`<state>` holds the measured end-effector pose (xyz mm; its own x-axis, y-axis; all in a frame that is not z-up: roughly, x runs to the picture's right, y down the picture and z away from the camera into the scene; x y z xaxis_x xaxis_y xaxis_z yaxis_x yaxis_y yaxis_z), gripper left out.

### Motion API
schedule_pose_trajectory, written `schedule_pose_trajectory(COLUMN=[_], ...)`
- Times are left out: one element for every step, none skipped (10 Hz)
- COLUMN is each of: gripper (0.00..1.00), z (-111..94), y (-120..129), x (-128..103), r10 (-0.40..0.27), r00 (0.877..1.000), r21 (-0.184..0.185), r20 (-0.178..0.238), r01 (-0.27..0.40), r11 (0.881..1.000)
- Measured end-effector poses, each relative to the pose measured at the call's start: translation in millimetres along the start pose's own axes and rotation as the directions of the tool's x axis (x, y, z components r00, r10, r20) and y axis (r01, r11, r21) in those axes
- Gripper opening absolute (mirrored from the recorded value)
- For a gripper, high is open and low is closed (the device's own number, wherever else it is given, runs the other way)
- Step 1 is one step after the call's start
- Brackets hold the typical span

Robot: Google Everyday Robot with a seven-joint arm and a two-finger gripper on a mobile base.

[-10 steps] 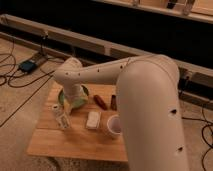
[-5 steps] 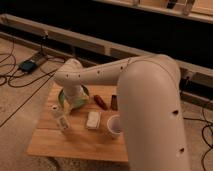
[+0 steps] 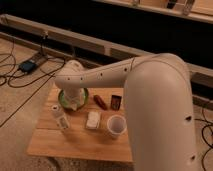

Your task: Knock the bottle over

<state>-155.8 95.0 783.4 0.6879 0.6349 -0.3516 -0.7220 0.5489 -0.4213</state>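
The bottle [image 3: 60,119] is small, slim and whitish with a pale round cap. It stands on the left part of the wooden table [image 3: 75,142], leaning slightly with its cap toward the upper left. My gripper [image 3: 70,103] hangs under the big white arm, just right of and behind the bottle, over a green bowl [image 3: 81,95]. The arm's wrist hides most of the gripper. The gripper does not touch the bottle.
A flat white block [image 3: 93,120] lies mid-table with a wide white cup [image 3: 115,126] to its right. A reddish object [image 3: 100,102] and a small dark box [image 3: 116,101] sit behind them. Cables and a dark device [image 3: 27,65] lie on the floor at left.
The bottle has not moved. The arm has barely moved.
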Motion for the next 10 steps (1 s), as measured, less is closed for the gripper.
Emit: schedule_pose_trajectory(gripper=[0.18,0.08,0.01,0.00,0.00,0.00,0.00,0.00,0.00,0.00], z=[-0.4,-1.1,-1.6,-1.8,-2.1,-2.1,-2.3,-2.4,-2.8,-3.0], y=[1.0,1.2,1.1,1.7,3.2,6.1,10.3,16.6,23.9,30.1], x=[-0.2,-0.5,-0.5,-0.9,-2.3,-4.1,-5.9,-8.1,-10.3,-11.9], r10=[-0.002,-0.005,-0.010,-0.015,-0.030,-0.058,-0.096,-0.148,-0.209,-0.268], r00=[1.000,1.000,1.000,1.000,0.999,0.998,0.995,0.989,0.978,0.963], r21=[0.002,0.004,0.008,0.010,0.014,0.018,0.025,0.033,0.037,0.035], r20=[0.004,0.009,0.012,0.013,0.013,0.012,0.010,0.010,0.010,0.010], r01=[0.002,0.005,0.010,0.015,0.030,0.057,0.095,0.147,0.208,0.268], r11=[1.000,1.000,1.000,1.000,0.999,0.998,0.995,0.989,0.977,0.963])
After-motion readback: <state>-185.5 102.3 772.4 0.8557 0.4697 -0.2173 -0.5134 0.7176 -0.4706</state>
